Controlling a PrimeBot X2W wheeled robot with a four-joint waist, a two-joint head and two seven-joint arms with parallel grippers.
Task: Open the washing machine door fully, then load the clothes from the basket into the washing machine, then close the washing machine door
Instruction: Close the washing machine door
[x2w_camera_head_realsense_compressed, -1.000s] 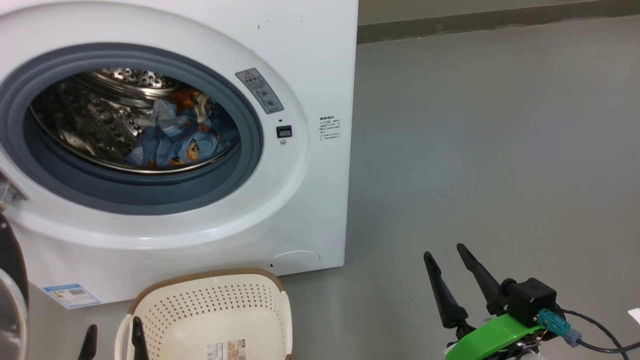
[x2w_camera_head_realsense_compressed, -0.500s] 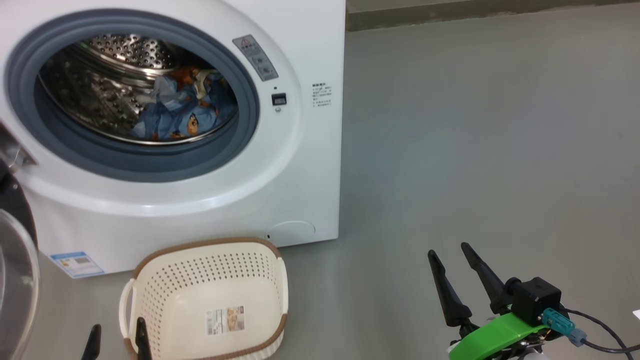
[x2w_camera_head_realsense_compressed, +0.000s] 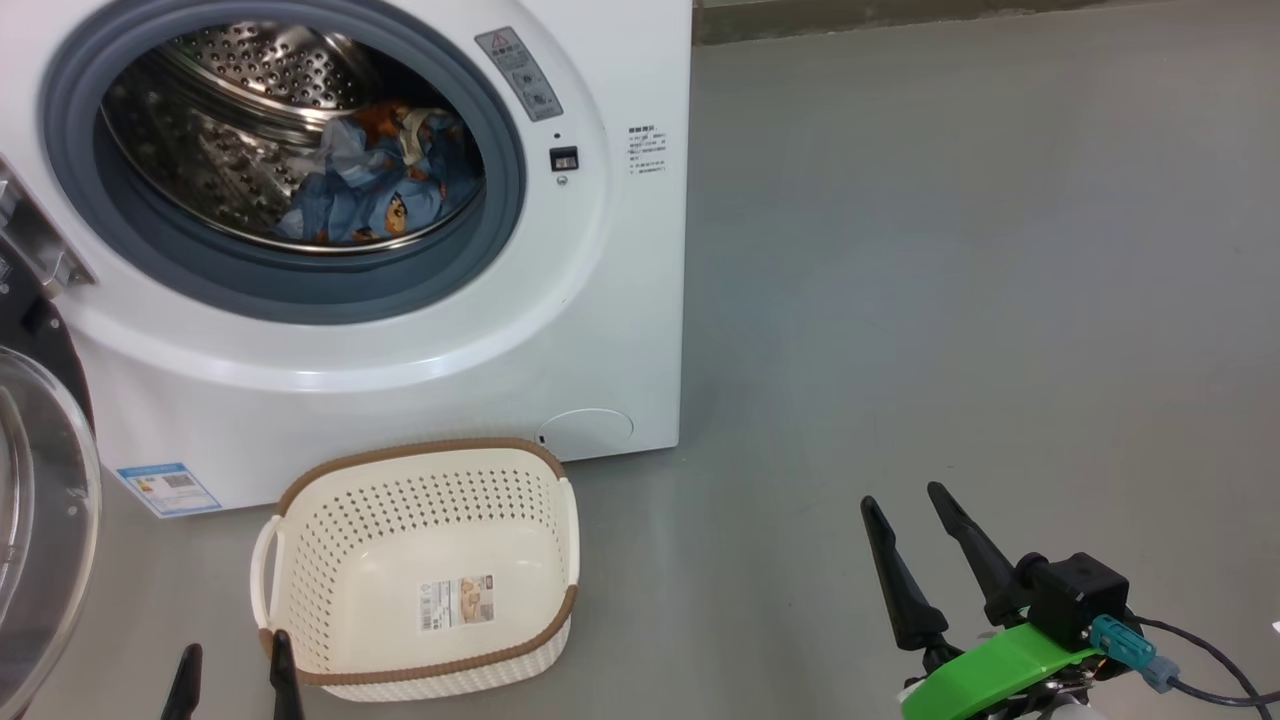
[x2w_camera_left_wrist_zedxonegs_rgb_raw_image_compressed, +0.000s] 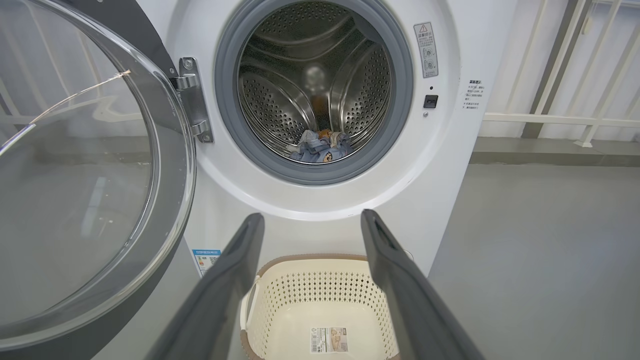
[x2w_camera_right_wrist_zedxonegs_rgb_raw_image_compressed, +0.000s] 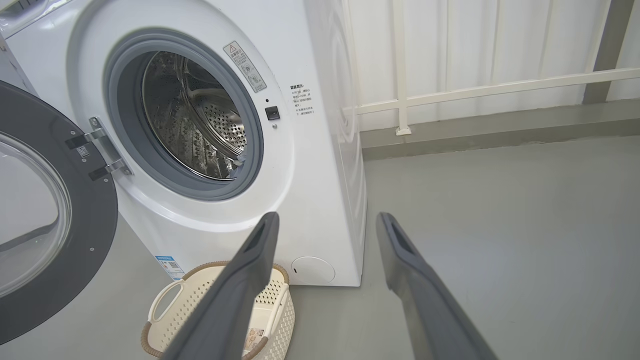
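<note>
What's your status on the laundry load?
Left gripper open, empty; right gripper open, empty. Clothes in the drum, basket empty, washing machine door open. Basket on floor near door's swing.

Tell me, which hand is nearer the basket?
The left hand, beside the cream perforated plastic basket's near corner; the right hand hangs over grey floor, well aside.

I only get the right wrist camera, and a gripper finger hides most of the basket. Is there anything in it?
Observer: No. The head view shows the basket holding just a paper label on its bottom.
Operator: Then where's the laundry?
Observer: The clothes lie piled in the drum, toward its right in the head view.
Operator: Is the other gripper holding anything?
Observer: No. The left gripper is open, with nothing between its fingers.
</note>
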